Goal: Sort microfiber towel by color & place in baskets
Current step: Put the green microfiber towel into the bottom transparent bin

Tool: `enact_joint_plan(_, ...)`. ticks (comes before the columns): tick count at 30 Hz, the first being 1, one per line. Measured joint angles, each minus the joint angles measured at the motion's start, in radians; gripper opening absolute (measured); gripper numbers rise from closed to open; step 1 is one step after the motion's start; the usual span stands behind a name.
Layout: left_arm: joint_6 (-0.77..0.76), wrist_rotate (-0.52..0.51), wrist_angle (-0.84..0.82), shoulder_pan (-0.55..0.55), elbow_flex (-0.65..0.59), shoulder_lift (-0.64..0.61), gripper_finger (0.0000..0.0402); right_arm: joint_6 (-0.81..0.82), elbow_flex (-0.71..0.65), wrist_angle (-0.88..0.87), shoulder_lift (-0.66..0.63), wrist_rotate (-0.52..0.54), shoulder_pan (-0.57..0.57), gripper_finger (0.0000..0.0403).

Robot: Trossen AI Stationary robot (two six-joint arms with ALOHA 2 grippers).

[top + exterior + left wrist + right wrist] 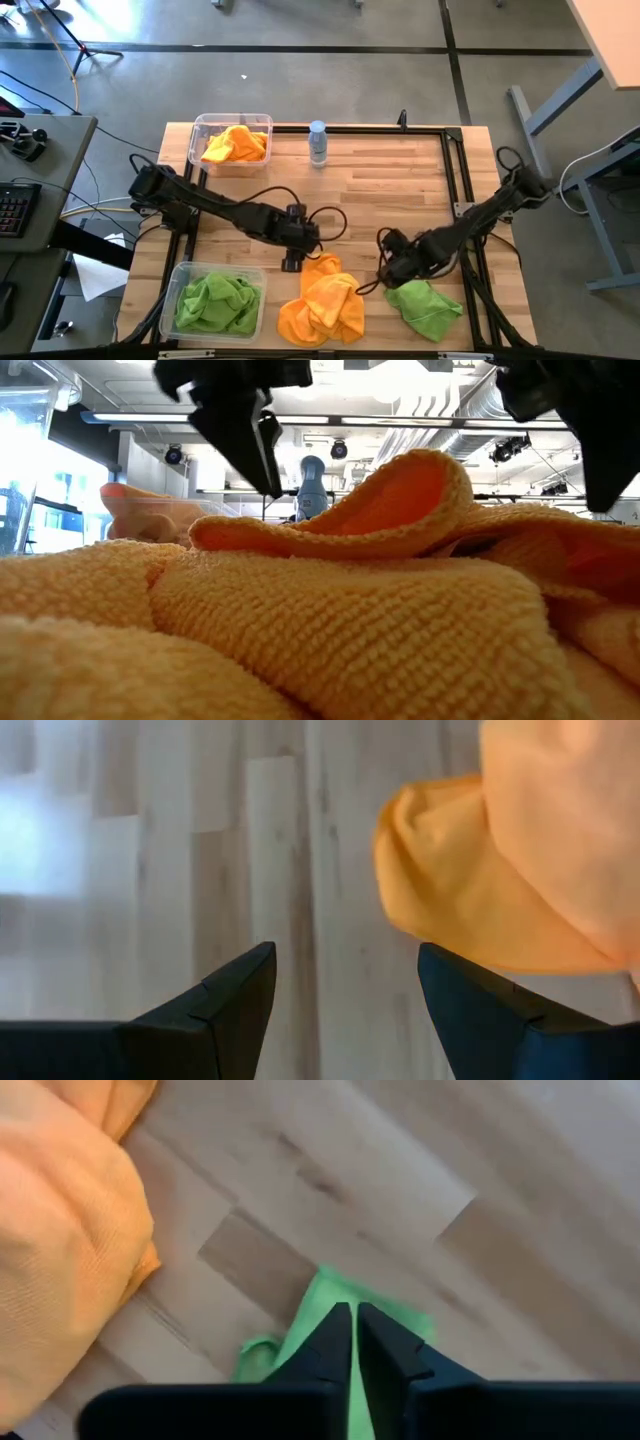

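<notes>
Orange towels (322, 305): crumpled, mid-front table; another in far basket (203, 128). Green towels (424, 306): front-right table; others in near basket (178, 275).

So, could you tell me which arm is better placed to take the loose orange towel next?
Left: its open end effector sits at the orange towel, while the right end effector is at the green towel.

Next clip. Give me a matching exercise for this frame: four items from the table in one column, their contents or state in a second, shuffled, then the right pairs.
Items
1. far basket
2. near basket
3. left gripper
4. right gripper

States
A. holds green towels
B. open, beside the orange towel pile
C. holds an orange towel
D. shut, at the loose green towel

Pairs: 1-C, 2-A, 3-B, 4-D
</notes>
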Motion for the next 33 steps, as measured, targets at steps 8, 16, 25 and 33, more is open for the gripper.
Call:
enact_joint_plan(8, 0.009, 0.062, 0.052, -0.013, -0.059, -0.001, 0.0231, 0.124, 0.000, 0.093, 0.116, -0.050, 0.024, 0.0132)
enact_joint_plan(16, 0.054, 0.062, 0.050, -0.016, -0.060, -0.002, 0.0231, 0.133, 0.000, 0.109, 0.237, -0.113, 0.023, 0.0211)
enact_joint_plan(25, 0.073, 0.062, 0.056, -0.016, -0.060, -0.002, 0.0231, 0.138, 0.006, 0.119, 0.295, -0.143, 0.052, 0.0104)
enact_joint_plan(33, 0.089, 0.033, 0.061, -0.010, -0.060, -0.054, 0.0231, 0.242, 0.001, -0.030, 0.167, -0.033, 0.102, 0.0018)
